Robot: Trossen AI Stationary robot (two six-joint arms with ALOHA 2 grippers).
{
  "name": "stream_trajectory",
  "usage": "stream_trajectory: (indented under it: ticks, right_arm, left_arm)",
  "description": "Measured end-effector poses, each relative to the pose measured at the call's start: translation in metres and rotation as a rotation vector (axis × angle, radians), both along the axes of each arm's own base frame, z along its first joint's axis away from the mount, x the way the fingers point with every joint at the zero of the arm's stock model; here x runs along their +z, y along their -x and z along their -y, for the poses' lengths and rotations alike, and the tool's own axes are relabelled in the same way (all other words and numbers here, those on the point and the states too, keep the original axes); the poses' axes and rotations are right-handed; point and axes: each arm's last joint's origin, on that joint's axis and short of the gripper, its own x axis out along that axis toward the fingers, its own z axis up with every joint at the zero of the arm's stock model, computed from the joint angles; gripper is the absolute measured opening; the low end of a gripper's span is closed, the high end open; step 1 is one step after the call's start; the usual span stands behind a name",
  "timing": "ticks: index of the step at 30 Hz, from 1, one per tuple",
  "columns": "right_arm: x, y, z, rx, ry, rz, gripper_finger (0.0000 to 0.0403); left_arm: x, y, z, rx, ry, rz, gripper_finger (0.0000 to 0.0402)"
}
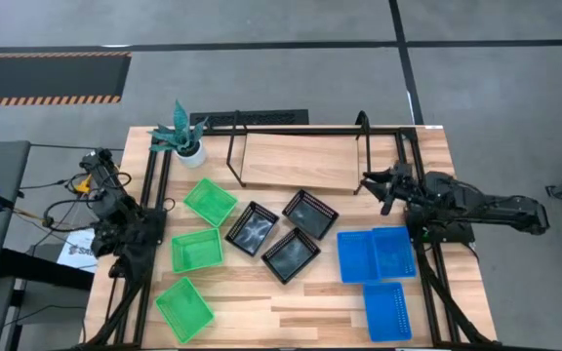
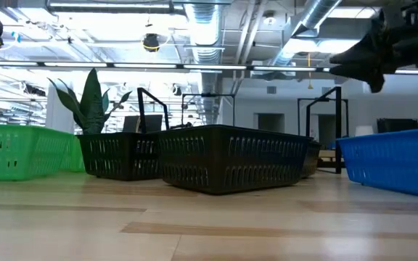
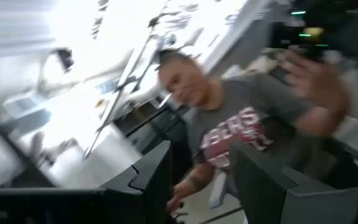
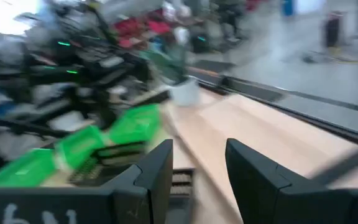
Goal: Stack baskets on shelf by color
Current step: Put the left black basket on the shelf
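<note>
Baskets (image 1: 289,236) are lying grouped by colour below the bare shelf (image 1: 299,161); both jaws are gaping empty: left gripper (image 3: 201,180), right gripper (image 1: 377,185)

An industrial lab hall: exposed ceiling ducts (image 2: 209,14), strip lights, grey concrete floor (image 1: 261,83) with hazard-striped tape (image 1: 47,98)

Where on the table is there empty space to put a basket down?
The shelf board is bare. There is also free wood along the front edge between the nearest green basket and the nearest blue basket, in front of the black baskets. The middle is crowded: green, black and blue baskets sit close together. The potted plant takes the back left corner.
</note>
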Motion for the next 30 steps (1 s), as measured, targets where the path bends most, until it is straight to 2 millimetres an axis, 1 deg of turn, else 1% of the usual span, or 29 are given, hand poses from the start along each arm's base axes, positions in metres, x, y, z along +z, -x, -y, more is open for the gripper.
stream_trajectory:
  ticks: [3,7,9,11,13,17,22,24,26,28,30]
  right_arm:
    - [0.004,0.004,0.001,-0.057,-0.041,-0.107,0.0173]
    - [0.012,0.005,0.001,-0.086,-0.114,-0.14,0.0173]
    - [0.013,0.004,0.001,-0.088,-0.129,-0.149,0.0173]
    - [0.015,0.002,0.001,-0.084,-0.134,-0.148,0.0173]
    - [0.018,0.0,0.001,-0.08,-0.134,-0.154,0.0173]
    - [0.017,-0.004,0.001,-0.079,-0.157,-0.178,0.0173]
    - [0.012,-0.01,0.001,-0.088,-0.184,-0.229,0.0173]
    - [0.01,-0.013,0.002,-0.09,-0.188,-0.253,0.0173]
    - [0.007,-0.016,0.002,-0.092,-0.191,-0.278,0.0173]
    - [0.007,-0.018,0.002,-0.093,-0.193,-0.304,0.0173]
    - [0.009,-0.021,0.003,-0.093,-0.197,-0.329,0.0173]
  left_arm:
    - [-0.005,0.002,0.002,-0.063,-0.093,0.085,0.0153]
    - [-0.01,0.004,0.004,-0.138,-0.169,0.17,0.0153]
    - [-0.01,0.004,0.004,-0.124,-0.193,0.225,0.0153]
    - [-0.009,0.002,0.003,-0.036,-0.178,0.218,0.0153]
    - [-0.001,0.0,0.0,0.062,-0.07,0.145,0.0153]
    - [0.02,-0.002,-0.012,0.252,0.295,-0.04,0.0153]
    - [0.029,-0.004,-0.028,0.481,0.674,-0.25,0.0153]
    - [0.03,-0.005,-0.031,0.541,0.759,-0.302,0.0153]
    - [0.03,-0.005,-0.034,0.585,0.804,-0.316,0.0153]
    - [0.032,-0.004,-0.036,0.601,0.837,-0.315,0.0153]
    - [0.033,-0.003,-0.039,0.606,0.944,-0.365,0.0153]
